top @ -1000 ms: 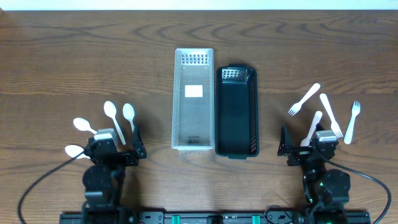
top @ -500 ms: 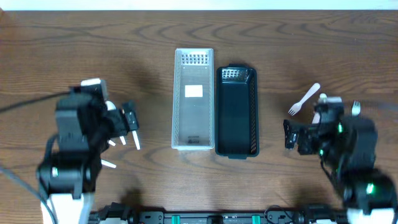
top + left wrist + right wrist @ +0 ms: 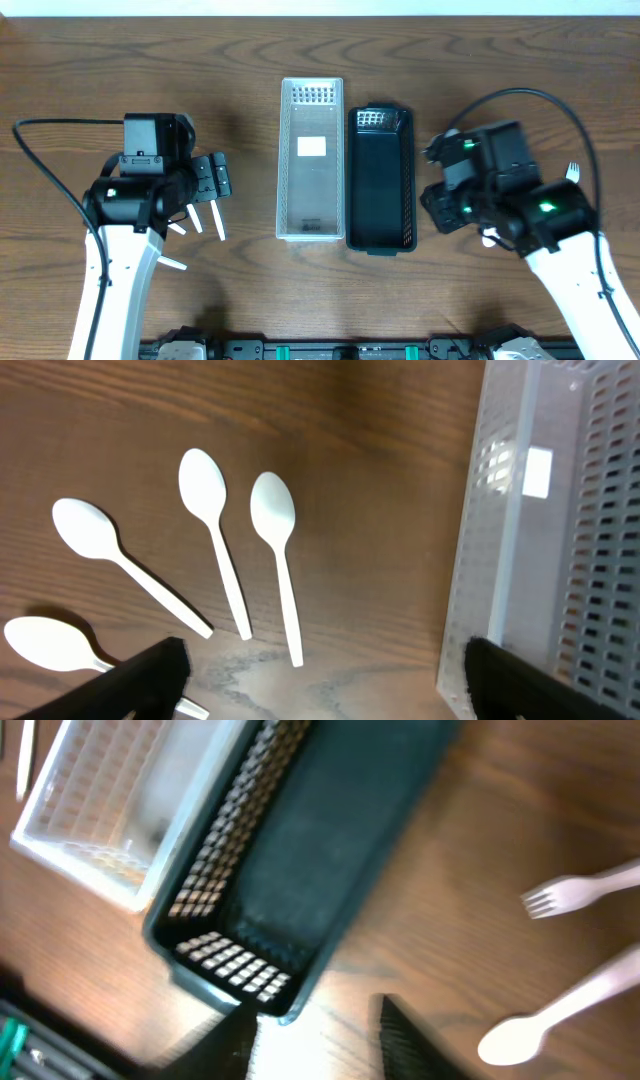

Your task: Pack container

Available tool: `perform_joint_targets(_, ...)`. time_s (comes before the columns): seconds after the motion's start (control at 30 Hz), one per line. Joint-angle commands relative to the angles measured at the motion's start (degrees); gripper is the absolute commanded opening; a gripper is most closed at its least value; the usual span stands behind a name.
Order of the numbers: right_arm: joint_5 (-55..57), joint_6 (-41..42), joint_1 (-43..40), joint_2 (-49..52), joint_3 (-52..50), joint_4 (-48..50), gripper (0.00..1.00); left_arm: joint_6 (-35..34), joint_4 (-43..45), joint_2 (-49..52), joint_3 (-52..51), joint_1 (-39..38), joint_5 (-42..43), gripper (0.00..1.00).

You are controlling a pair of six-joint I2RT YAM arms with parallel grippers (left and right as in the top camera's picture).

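A clear container (image 3: pixel 310 160) and a black container (image 3: pixel 380 180) stand side by side at mid-table, both empty. White spoons (image 3: pixel 205 490) lie left of the clear container (image 3: pixel 560 540). From overhead only their handles (image 3: pixel 217 225) show beneath my left arm. My left gripper (image 3: pixel 330 695) hovers open above the handle ends, holding nothing. My right gripper (image 3: pixel 315 1045) hangs over the wood by the black container's (image 3: pixel 310 850) near right corner, jaws narrowly apart and empty. A white fork (image 3: pixel 580 892) and a round-ended white utensil (image 3: pixel 540 1025) lie to its right.
My right arm (image 3: pixel 500 190) covers most of the cutlery on the right, leaving one fork (image 3: pixel 573 172) showing. The left arm (image 3: pixel 140 195) stands over the spoon pile. A cable (image 3: pixel 40 140) loops at far left.
Both arms have lifted from their rest near the front edge and moved up the table, the right one swinging in toward the black container. The right jaws have narrowed.
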Motion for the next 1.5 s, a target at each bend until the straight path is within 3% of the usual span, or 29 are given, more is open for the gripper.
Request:
perform_joint_targets(0.0, -0.6, 0.7, 4.7, 1.8, 1.0, -0.1, 0.19, -0.1, -0.3, 1.2, 0.9, -0.1, 0.0, 0.82)
perform_joint_targets(0.1, -0.6, 0.8, 8.5, 3.8, 0.7, -0.3, 0.01, -0.1, -0.4, 1.3, 0.9, -0.1, 0.0, 0.69)
perform_joint_targets(0.17, -0.6, 0.7, 10.8, 5.2, 0.0, -0.4, 0.01, -0.1, -0.4, 1.3, 0.9, -0.1, 0.0, 0.55)
perform_joint_targets(0.37, -0.6, 0.5, 15.0, 8.9, -3.1, -0.8, 0.01, -0.1, -0.5, 1.3, 0.9, -0.1, 0.0, 0.34)
perform_joint_targets(0.93, -4.1, 0.7, 19.8, 10.0, -10.6, 0.9, 0.01, -0.1, -0.5, 1.3, 0.9, -0.1, 0.0, 0.33)
perform_joint_targets(1.47, -2.0, 0.9, 19.8, 10.0, -15.1, 9.7, 0.01, -0.1, -1.0, 1.3, 0.9, -0.1, 0.0, 0.33)
